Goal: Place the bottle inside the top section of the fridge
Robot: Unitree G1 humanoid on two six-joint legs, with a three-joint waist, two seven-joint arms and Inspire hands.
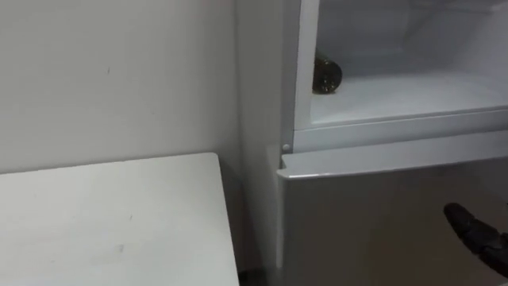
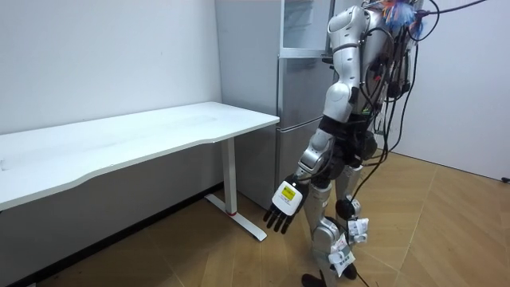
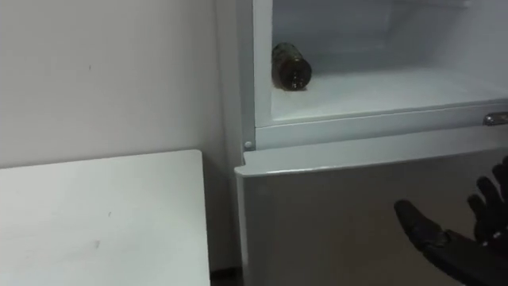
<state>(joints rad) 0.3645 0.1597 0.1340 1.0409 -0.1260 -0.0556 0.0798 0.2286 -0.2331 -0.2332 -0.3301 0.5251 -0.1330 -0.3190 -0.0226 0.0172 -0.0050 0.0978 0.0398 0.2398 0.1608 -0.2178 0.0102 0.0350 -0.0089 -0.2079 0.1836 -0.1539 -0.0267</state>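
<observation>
Lying on its side, the dark bottle (image 3: 291, 67) rests at the left end of the upper fridge compartment (image 3: 381, 91), its door open. The robot stands facing the fridge, beside the white table (image 2: 159, 131). Its right hand (image 3: 464, 250) hovers before the closed lower door (image 3: 333, 214) (fingers spread, holding nothing). The left hand (image 2: 283, 209) hangs by its leg, fingers straight.

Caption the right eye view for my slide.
Bottle lying in the open upper fridge; right hand open below.
</observation>
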